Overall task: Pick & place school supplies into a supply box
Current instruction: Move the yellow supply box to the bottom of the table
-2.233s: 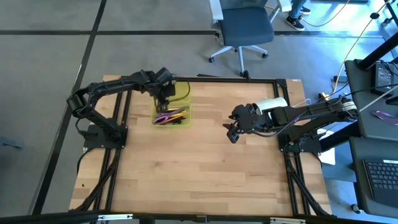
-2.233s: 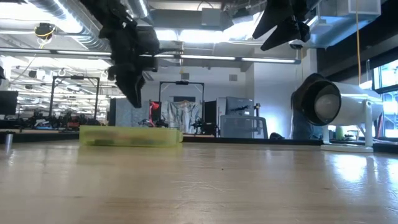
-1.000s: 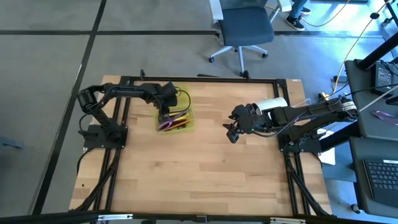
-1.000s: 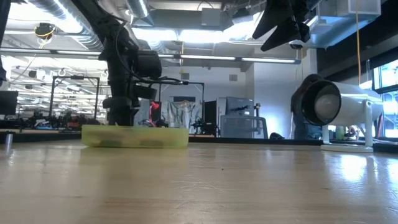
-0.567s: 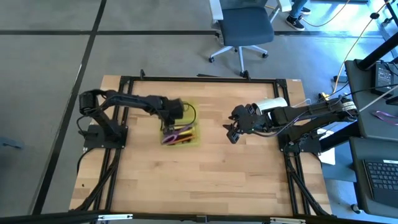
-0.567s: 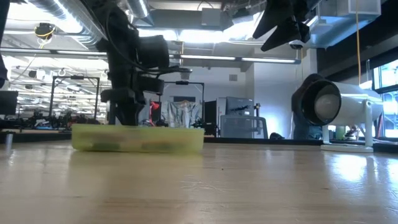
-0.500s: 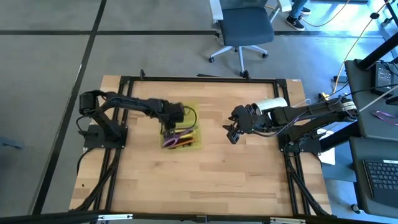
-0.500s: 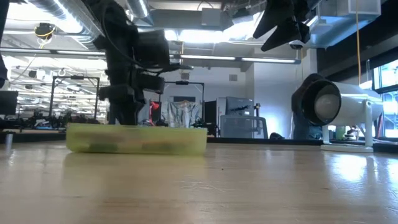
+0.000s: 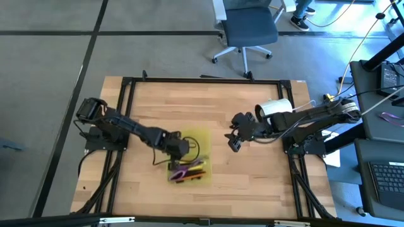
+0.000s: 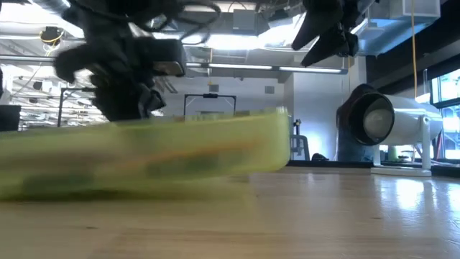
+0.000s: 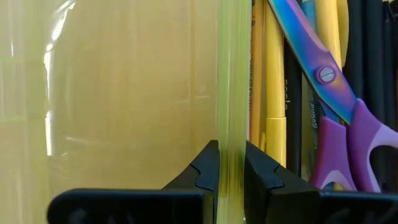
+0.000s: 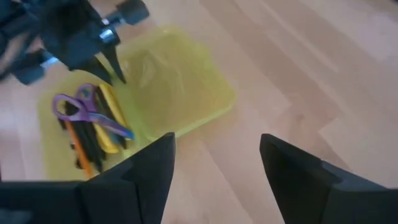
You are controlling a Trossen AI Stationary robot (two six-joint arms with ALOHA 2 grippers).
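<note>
The supply box (image 9: 191,157) is a translucent yellow-green case held open near the table's middle, toward the near edge. Its empty lid (image 9: 197,141) is on the far side. Its tray (image 9: 187,171) is on the near side and holds the school supplies: scissors with purple handles (image 11: 348,130), yellow pens (image 11: 274,93) and black pens. My left gripper (image 9: 173,153) is shut on the box at its left end. My right gripper (image 9: 234,144) hangs open above bare wood to the box's right, with nothing between its fingers (image 12: 149,177). My left gripper pinches the upright yellow-green wall (image 11: 231,143) where the lid meets the tray, at the box's left end. One finger (image 11: 207,169) stands on the lid's side and the other (image 11: 261,174) inside the tray. The fingers slant steeply down from the left. The open box hangs tilted below them, a little off the table.
A white cylinder (image 9: 275,107) on a stand sits at the far right of the table, tall in the low view (image 10: 392,122). Black frame rails (image 9: 202,80) run along the table's edges. Bare wood lies between the box and my right arm.
My left gripper has swung toward the table's near edge and a little to the right, carrying the open supply box along with it. The box has moved just above the wood and now looms close in the low view. The supplies stay in the tray.
</note>
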